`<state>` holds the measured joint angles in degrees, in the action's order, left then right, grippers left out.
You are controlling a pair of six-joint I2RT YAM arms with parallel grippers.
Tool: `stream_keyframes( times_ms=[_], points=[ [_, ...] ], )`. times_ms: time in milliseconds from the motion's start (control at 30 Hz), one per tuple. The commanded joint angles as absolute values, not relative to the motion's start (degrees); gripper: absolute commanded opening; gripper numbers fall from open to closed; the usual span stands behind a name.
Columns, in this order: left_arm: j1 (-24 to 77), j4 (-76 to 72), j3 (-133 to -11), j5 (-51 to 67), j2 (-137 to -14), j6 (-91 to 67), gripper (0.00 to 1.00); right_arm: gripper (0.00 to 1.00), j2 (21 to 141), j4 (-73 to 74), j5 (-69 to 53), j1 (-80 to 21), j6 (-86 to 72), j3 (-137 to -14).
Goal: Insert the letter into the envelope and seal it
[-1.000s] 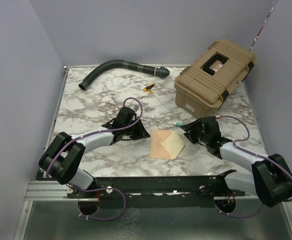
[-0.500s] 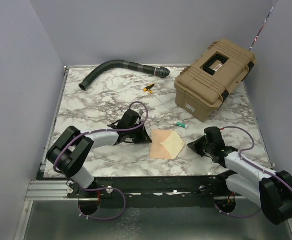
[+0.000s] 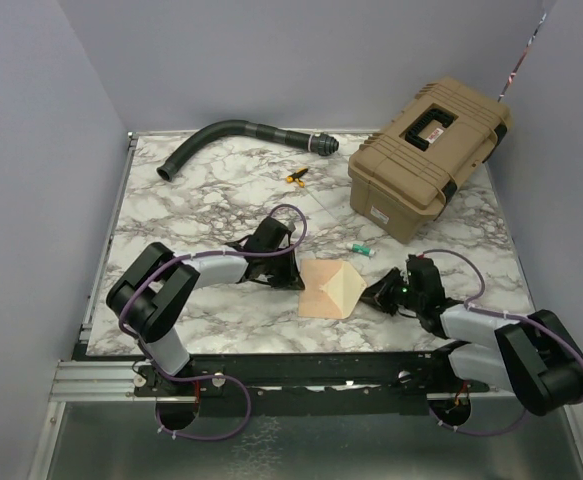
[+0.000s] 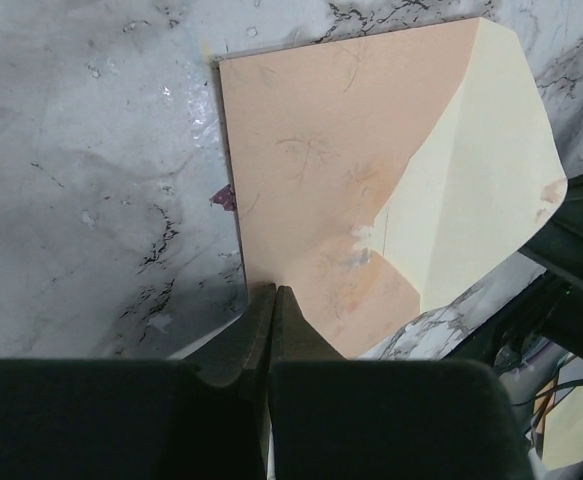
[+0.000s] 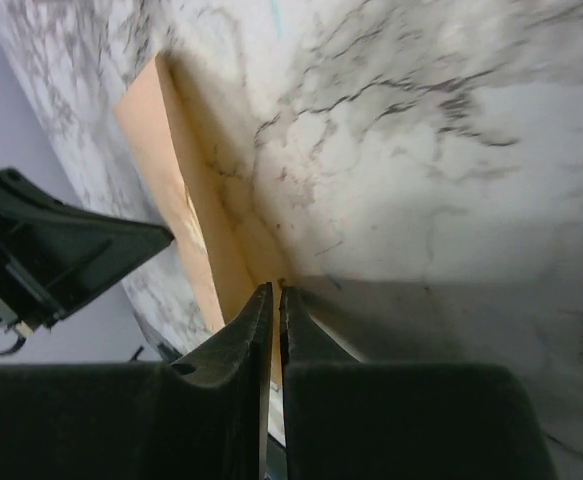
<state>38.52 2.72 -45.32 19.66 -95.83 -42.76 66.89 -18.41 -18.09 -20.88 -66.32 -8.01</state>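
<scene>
On the marbled worktop [image 3: 171,210] the right arm has swung in from the right since half a second ago. Its right gripper [image 3: 373,297], then just off the envelope [image 3: 321,288], now meets the envelope's right edge. The right wrist view shows its jaws drawn to a thin slit with the peach paper edge running into it. The left arm has also eased rightward. Its left gripper [image 3: 299,283] is fully closed, with its tips touching the envelope's left edge, though whether any paper sits between them cannot be told. The tan hard case [image 3: 426,160] at the far right has not moved and its lid is down, so its contents are hidden. The black hose [image 3: 236,135] curves along the far edge as before. The envelope lies flat near the front centre, between the two grippers, with its cream-lined flap [image 3: 346,290] pointing right. Whether the letter is inside cannot be told. A small yellow clip [image 3: 296,177] and a teal glue stick lie beyond it.
</scene>
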Motion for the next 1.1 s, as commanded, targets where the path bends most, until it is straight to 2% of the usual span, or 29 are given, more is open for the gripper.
stream_keyframes(
  times_ms=[0,333,600,1067],
  points=[
    [39.0,7.7,-44.9,15.7,-97.3,-41.3,0.0,0.1,69.3,-30.1,-27.6,-20.7,-60.8,-7.7],
    [39.3,7.8,-45.4,15.7,-98.8,-41.8,0.0,0.11,77.2,-28.8,-27.2,-20.8,-56.7,-14.0],
    [39.5,7.7,-46.0,16.0,-99.9,-41.7,0.0,0.23,77.1,-21.3,-23.3,-22.0,-52.2,-17.5],
    [39.5,7.8,-46.0,16.0,-101.1,-41.7,0.0,0.22,81.8,-15.1,-18.7,-26.7,-48.0,-23.4]
  ],
)
